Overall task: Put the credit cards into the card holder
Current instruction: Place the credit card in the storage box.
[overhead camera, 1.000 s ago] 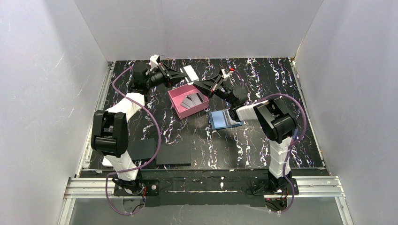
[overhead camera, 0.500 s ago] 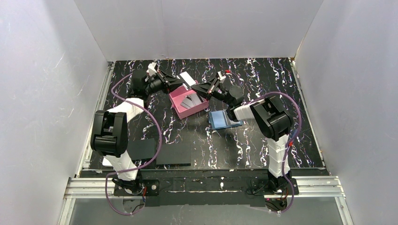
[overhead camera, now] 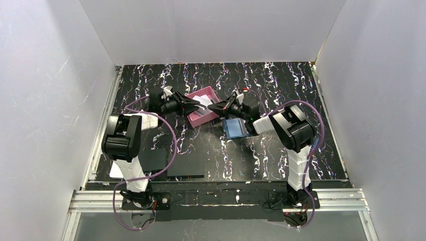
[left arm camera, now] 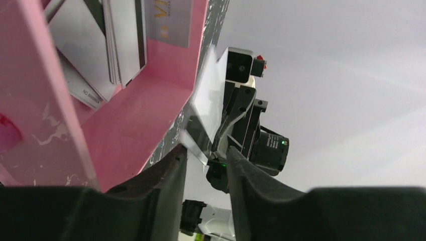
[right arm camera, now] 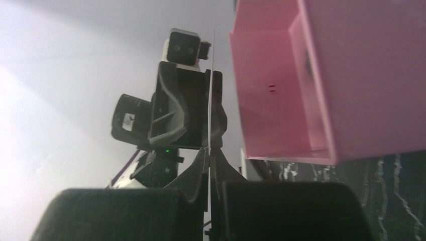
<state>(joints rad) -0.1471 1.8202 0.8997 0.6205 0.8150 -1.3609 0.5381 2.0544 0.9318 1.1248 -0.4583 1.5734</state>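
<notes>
Overhead: both grippers are meeting above the card holder point(overhead camera: 206, 92), one credit card point(overhead camera: 203, 101) between them, blue case point(overhead camera: 236, 128) lying nearby.

Left wrist: several cards point(left arm camera: 120, 45) are already sitting inside. The left gripper point(left arm camera: 203, 168) is standing narrowly parted.

Right wrist alone: the right gripper point(right arm camera: 208, 163) is pinching that card edge-on — insertion outstanding.

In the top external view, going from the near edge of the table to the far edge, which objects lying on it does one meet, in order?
Two flat black rectangular pads → flat blue hinged case → small pink open-topped box.
</notes>
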